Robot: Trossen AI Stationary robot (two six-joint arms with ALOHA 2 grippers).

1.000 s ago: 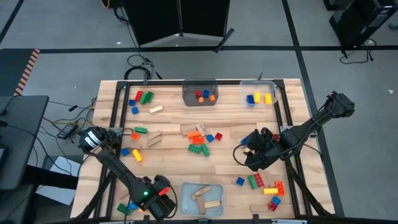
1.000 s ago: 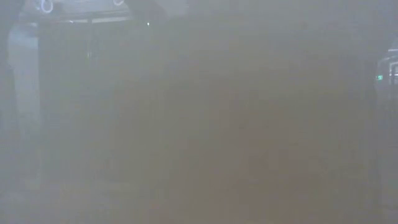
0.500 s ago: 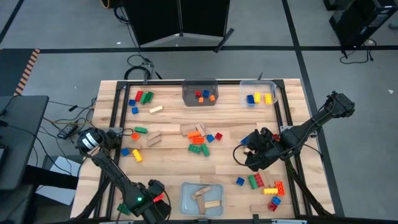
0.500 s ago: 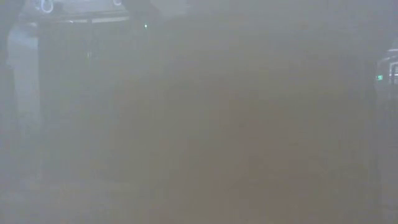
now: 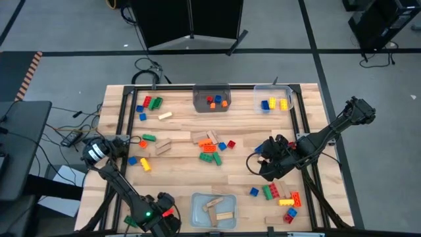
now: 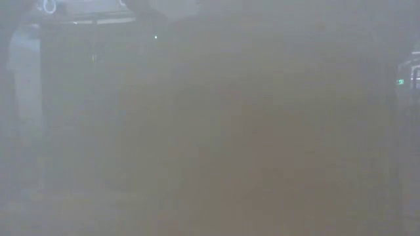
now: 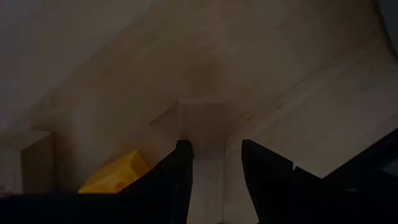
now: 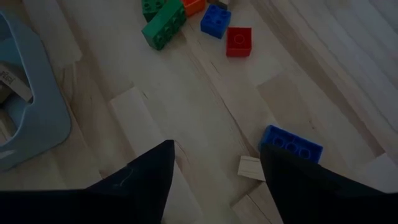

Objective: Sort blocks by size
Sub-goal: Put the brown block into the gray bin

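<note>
Studded bricks and tan wooden blocks lie scattered on the wooden table point(image 5: 177, 128): one group in the middle point(image 5: 210, 151), one at the far left point(image 5: 150, 104), one at the near right point(image 5: 279, 194). My left gripper point(image 5: 161, 220) points down at the near edge, left of the near bin. Its fingers point(image 7: 214, 146) stand apart just above a tan wooden block point(image 7: 203, 121) that lies on the table, with a yellow brick point(image 7: 115, 177) beside it. My right gripper point(image 5: 266, 164) hangs open point(image 8: 214, 155) over bare table near a blue brick point(image 8: 291, 144).
A clear bin point(image 5: 197, 214) at the near edge holds wooden blocks. A dark bin point(image 5: 212, 91) at the far edge holds small bricks. A clear bin point(image 5: 273, 92) to its right holds yellow and blue bricks. A black frame rail point(image 5: 122, 118) runs along each side. The low view is fogged over.
My left gripper has gone slowly toward the table's near edge and a little to the left, away from the near bin, and has sunk slightly. Its fingers keep the same gap.
</note>
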